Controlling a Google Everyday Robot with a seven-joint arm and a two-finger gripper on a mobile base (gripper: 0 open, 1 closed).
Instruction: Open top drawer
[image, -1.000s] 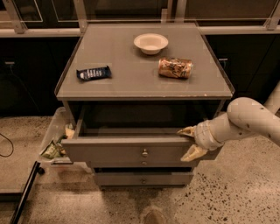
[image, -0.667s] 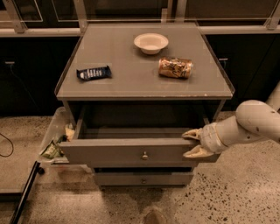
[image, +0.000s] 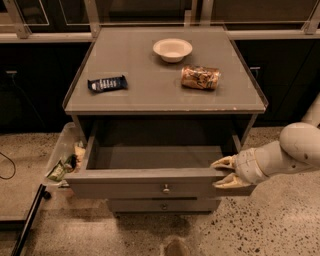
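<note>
The top drawer (image: 125, 186) stands well out from under the front edge of the desk (image: 150, 97), with its inside bare as far as I can see and its little brass knob (image: 165, 188) facing the room. So the opening looks done, or very near it. I would put this at the tail end of the pull.

The gripper (image: 226, 172) is below the desk's front right corner, at the right end of the drawer front. Its two pale fingers (image: 223, 162) are spread apart, one above the other. They sit right against that end of the panel, and they are clamped on it.

If the drawer must come further, the next move needs a straight draw away from the desk's front edge, kept level so the drawer does not skew on its runners. If not, the arm only has to let go and back off to the right without nudging the panel.

On top, a bowl (image: 172, 49) sits near the back edge, with a can (image: 200, 77) lying on its side toward the right edge and a dark wrapper (image: 107, 83) toward the left edge.
</note>
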